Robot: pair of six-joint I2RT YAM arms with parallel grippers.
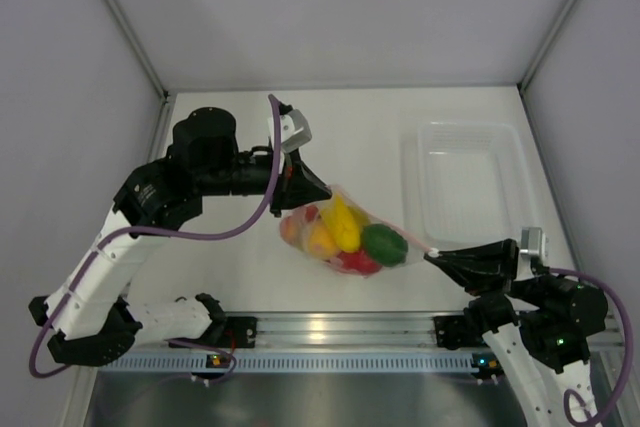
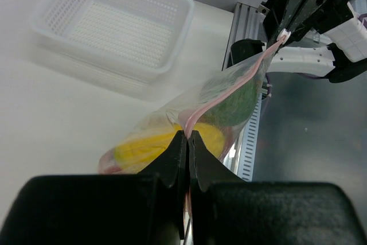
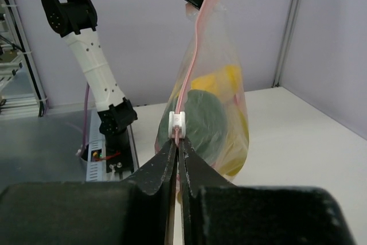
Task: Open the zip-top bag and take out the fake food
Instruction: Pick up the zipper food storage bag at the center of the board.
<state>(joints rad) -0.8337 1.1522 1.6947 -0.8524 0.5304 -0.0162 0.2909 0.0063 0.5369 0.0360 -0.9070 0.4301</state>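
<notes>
The zip-top bag [image 1: 345, 232] hangs stretched between my two grippers, above the table. Through its clear plastic the fake food shows: a yellow piece [image 1: 342, 219], a green one [image 1: 384, 244], a red one [image 1: 355, 262] and an orange one [image 1: 320, 240]. My left gripper [image 1: 325, 190] is shut on the far-left end of the pink zip strip [image 2: 229, 87]; the left wrist view shows the strip pinched between its tips [image 2: 187, 136]. My right gripper [image 1: 432, 252] is shut on the strip's other end, just behind the white slider [image 3: 179, 123], with its tips [image 3: 179, 140] touching it.
A clear rigid plastic tray [image 1: 467, 182] stands at the back right of the table, beyond the right gripper; it also shows as a perforated tray [image 2: 114, 27] in the left wrist view. The metal rail [image 1: 330, 327] runs along the near edge under the bag.
</notes>
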